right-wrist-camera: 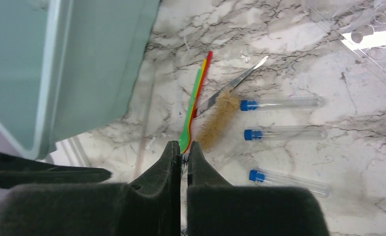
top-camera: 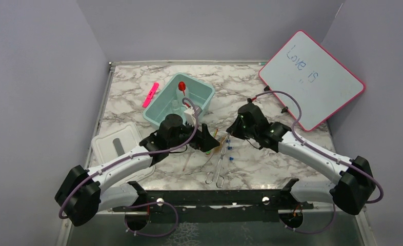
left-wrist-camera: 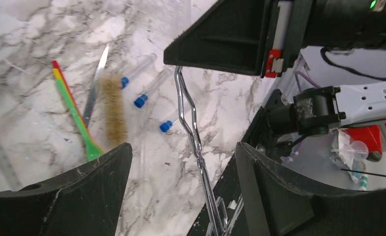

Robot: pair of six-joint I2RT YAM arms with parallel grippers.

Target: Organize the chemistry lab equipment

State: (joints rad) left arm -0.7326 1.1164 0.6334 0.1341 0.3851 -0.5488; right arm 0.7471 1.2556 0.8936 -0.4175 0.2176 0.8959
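Note:
The metal tongs [top-camera: 218, 166] hang in the air from my right gripper, handles toward the near edge. My right gripper [top-camera: 232, 132] is shut on their tip end; in the right wrist view [right-wrist-camera: 181, 147] a sliver of metal shows between the closed pads. My left gripper [top-camera: 208, 140] is open and empty, and the tongs [left-wrist-camera: 196, 142] pass below its gap [left-wrist-camera: 183, 147]. The green-handled tool [right-wrist-camera: 193, 105], the tan brush [right-wrist-camera: 215, 120] and three blue-capped tubes [right-wrist-camera: 282, 132] lie on the marble table. The red-capped wash bottle stands in the teal bin [top-camera: 161, 105]. A thin rod [top-camera: 186, 161] lies near the front.
The pink marker [top-camera: 150, 94] lies left of the bin. The pink-framed whiteboard [top-camera: 312, 77] leans at the back right. A white lid [top-camera: 116, 146] sits at the left under my left arm. A clear rack [right-wrist-camera: 377, 29] lies by the tubes.

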